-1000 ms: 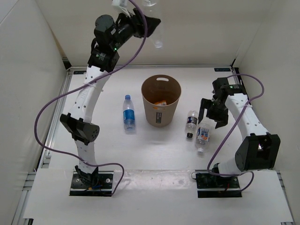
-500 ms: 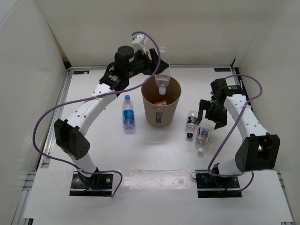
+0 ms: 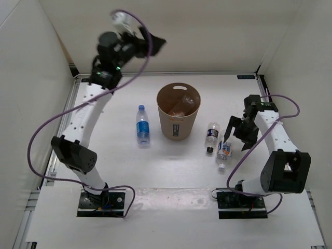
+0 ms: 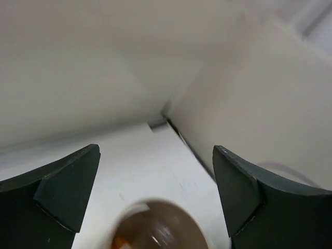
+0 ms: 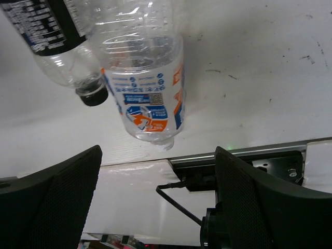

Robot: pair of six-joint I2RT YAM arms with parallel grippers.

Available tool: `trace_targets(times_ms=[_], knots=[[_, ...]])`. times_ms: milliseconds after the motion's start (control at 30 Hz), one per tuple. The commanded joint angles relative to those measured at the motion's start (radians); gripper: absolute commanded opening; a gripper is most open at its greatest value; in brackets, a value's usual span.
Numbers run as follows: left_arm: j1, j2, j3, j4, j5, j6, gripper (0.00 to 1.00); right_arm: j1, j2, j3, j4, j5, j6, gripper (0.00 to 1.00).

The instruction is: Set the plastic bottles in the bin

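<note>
Bottle of clear plastic with white-and-orange label (image 5: 148, 88) lies just ahead of my right gripper (image 5: 157, 150), long axis running away between its spread, empty fingers; left gripper (image 4: 155, 149), likewise spread and empty, hangs high to the left of the round tan bin (image 3: 178, 127)

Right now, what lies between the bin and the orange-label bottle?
The dark-label bottle, lying on the table. The top view shows it between the bin and the orange-label bottle.

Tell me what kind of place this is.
Probably a robot lab test cell: plain white walls box in a table, two arms are bolted at its edge, and a bin and bottles are set out.
</note>
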Motion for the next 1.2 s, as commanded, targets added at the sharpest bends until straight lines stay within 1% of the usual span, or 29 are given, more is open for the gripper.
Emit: trace_targets(times_ms=[0,33,67,100,133,167,200,233,267,300,333,433,567,600,733,800,900,967,1000,1067,1100,1133,1167], knots=[[0.166,-0.041,0.144,0.030,0.005,0.029,1.00,-0.054,0.012,-0.028,0.044,-0.034,0.021,0.90],[0.166,-0.046,0.140,-0.008,-0.012,0.034,1.00,-0.074,0.026,-0.030,0.046,-0.036,0.024,0.90],[0.198,-0.050,0.123,-0.037,-0.048,0.038,1.00,-0.082,0.052,-0.028,0.049,-0.041,0.032,0.90],[0.215,-0.067,0.097,-0.128,-0.075,0.058,1.00,-0.089,0.079,-0.028,0.049,-0.044,0.037,0.90],[0.219,-0.082,0.048,-0.150,-0.119,0.096,1.00,-0.100,0.092,-0.021,0.052,-0.053,0.037,0.90],[0.217,-0.105,0.016,-0.160,-0.122,0.109,1.00,-0.100,0.119,-0.018,0.056,-0.053,0.037,0.90],[0.217,-0.119,-0.021,-0.143,-0.122,0.109,1.00,-0.099,0.142,-0.013,0.056,-0.050,0.037,0.90],[0.219,-0.134,-0.156,-0.122,-0.122,0.073,1.00,-0.088,0.155,-0.008,0.062,-0.047,0.037,0.90],[0.216,-0.183,-0.205,-0.097,-0.122,0.065,1.00,-0.082,0.190,0.014,0.062,-0.045,0.038,0.90],[0.215,-0.196,-0.249,-0.050,-0.126,0.060,1.00,-0.074,0.201,0.022,0.065,-0.045,0.038,0.90],[0.217,-0.219,-0.336,-0.034,-0.148,0.074,1.00,-0.065,0.213,0.054,0.069,-0.045,0.037,0.90],[0.226,-0.222,-0.365,-0.110,-0.167,0.139,1.00,-0.045,0.251,0.096,0.067,-0.041,0.041,0.90],[0.266,-0.221,-0.405,-0.146,-0.172,0.166,1.00,-0.033,0.314,0.139,0.069,-0.053,0.049,0.90],[0.275,-0.216,-0.411,-0.151,-0.169,0.170,1.00,-0.033,0.354,0.142,0.072,-0.056,0.047,0.90],[0.286,-0.207,-0.432,-0.215,-0.184,0.216,1.00,-0.040,0.442,0.154,0.064,-0.094,0.041,0.90],[0.298,-0.207,-0.448,-0.221,-0.198,0.221,1.00,-0.044,0.489,0.165,0.043,-0.081,0.029,0.90],[0.323,-0.201,-0.463,-0.224,-0.193,0.204,1.00,-0.066,0.502,0.170,0.015,-0.071,0.012,0.90],[0.350,-0.196,-0.471,-0.218,-0.187,0.169,1.00,-0.082,0.506,0.173,0.009,-0.064,0.007,0.81],[0.370,-0.193,-0.480,-0.218,-0.185,0.157,1.00,-0.094,0.509,0.182,-0.003,-0.065,0.004,0.70],[0.396,-0.188,-0.491,-0.229,-0.188,0.146,1.00,-0.114,0.506,0.188,-0.016,-0.056,0.009,0.60],[0.400,-0.184,-0.495,-0.229,-0.187,0.149,1.00,-0.120,0.497,0.205,-0.028,-0.053,0.009,0.58],[0.430,-0.184,-0.497,-0.240,-0.187,0.149,1.00,-0.122,0.486,0.211,-0.036,-0.045,0.009,0.58],[0.433,-0.179,-0.501,-0.249,-0.187,0.154,1.00,-0.128,0.477,0.225,-0.045,-0.038,0.009,0.58]])
